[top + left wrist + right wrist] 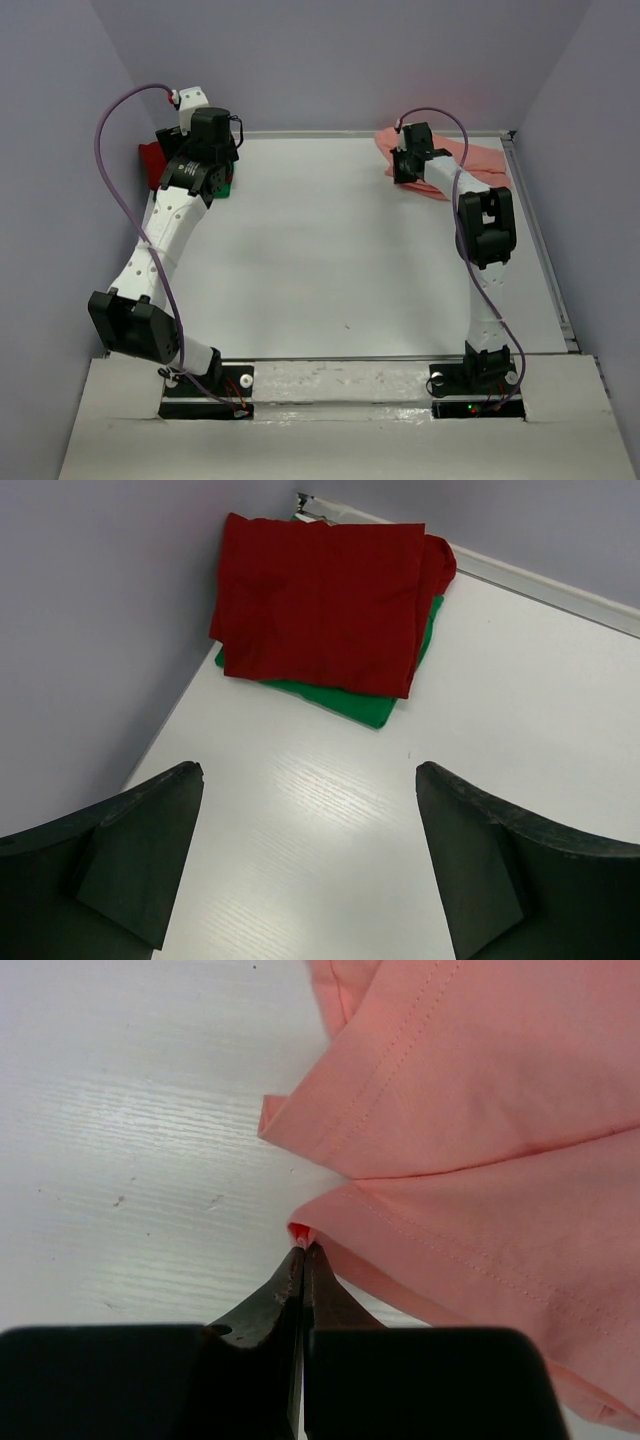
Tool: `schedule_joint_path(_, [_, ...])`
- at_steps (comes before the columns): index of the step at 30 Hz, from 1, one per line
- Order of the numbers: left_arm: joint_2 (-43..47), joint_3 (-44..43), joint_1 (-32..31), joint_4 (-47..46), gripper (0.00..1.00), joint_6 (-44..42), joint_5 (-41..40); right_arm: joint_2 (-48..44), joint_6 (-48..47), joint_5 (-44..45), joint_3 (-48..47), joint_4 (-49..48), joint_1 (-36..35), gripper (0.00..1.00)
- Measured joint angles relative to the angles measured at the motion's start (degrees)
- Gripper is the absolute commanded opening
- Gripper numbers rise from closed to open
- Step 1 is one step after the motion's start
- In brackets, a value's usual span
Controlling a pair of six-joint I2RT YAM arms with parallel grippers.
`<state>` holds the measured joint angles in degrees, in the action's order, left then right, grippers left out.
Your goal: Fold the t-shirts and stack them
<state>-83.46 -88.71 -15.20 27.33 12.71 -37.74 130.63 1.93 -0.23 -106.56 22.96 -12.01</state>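
- My left hand (308, 775) is wide open. Its two dark fingers (140, 850) stand far apart, with nothing between them but bare white counter (520, 690).
- That hand hangs above the far left corner of the counter and touches no cloth.
- Just past it lies the dark red t-shirt (320, 600), folded into a neat pad.
- The red one sits on top of the green t-shirt (360, 702), which is folded too. I only see a strip of green sticking out along the red shirt's near edge and its right side.
- This little stack is tucked into the corner, close to the lilac wall (90, 630).
- My right hand (303, 1250) is clenched tight, its fingers pressed flat together.
- Its tips sit right at the hem of the salmon-pink t-shirt (480, 1110). A tiny bit of pink cloth shows at the tips, so I think it is nipping the hem.
- The pink shirt lies loose at the far right corner of the counter, well apart from the stack. One flap lies over another, and I can see the stitched hems.
- From above, the right arm reaches across part of the pink shirt.
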Motion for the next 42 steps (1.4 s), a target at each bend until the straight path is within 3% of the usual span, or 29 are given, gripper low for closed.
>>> schedule_joint_path(7, [0.00,0.20,-0.79,-0.11,0.99,0.07,-0.09,-3.34,-0.28,2.56,1.27,1.07,-0.37,0.00])
schedule_joint_path(11, [-0.02,0.24,-2.45,-0.02,0.99,0.52,-0.70,-11.02,-1.75,6.99,1.01,3.80,-1.81,0.00])
schedule_joint_path(14, [-0.04,0.59,-4.37,0.42,0.99,1.29,-1.75,-16.15,-3.45,10.21,-3.37,7.69,-3.78,0.00])
schedule_joint_path(17, [-0.11,1.29,-5.51,0.94,0.99,1.81,-2.21,-20.57,-5.49,13.31,-13.75,10.93,-7.30,0.00])
schedule_joint_path(22, [-0.13,2.80,-5.79,1.75,0.99,2.89,-2.91,-23.50,-9.70,20.35,-37.16,17.79,-17.53,0.00])
schedule_joint_path(27, [-0.13,3.41,-5.79,2.14,0.99,3.52,-3.19,-28.79,-18.75,34.82,-41.59,16.81,-37.68,0.00])
schedule_joint_path(31, [-0.13,4.39,-5.86,2.23,0.99,3.80,-3.26,-29.86,-33.40,47.19,-40.61,7.91,-52.13,0.00])
schedule_joint_path(35, [-0.13,4.81,-6.08,2.32,0.99,4.09,-3.28,-27.76,-53.96,57.55,-38.88,-11.52,-61.35,0.00])
schedule_joint_path(39, [-0.13,4.83,-6.14,2.27,0.99,4.24,-3.30,-26.34,-63.95,61.16,-37.35,-22.51,-62.45,0.00])
schedule_joint_path(42, [-0.13,4.85,-6.19,2.27,0.99,4.28,-3.32,-26.40,-66.75,62.20,-34.62,-27.10,-56.37,0.00])
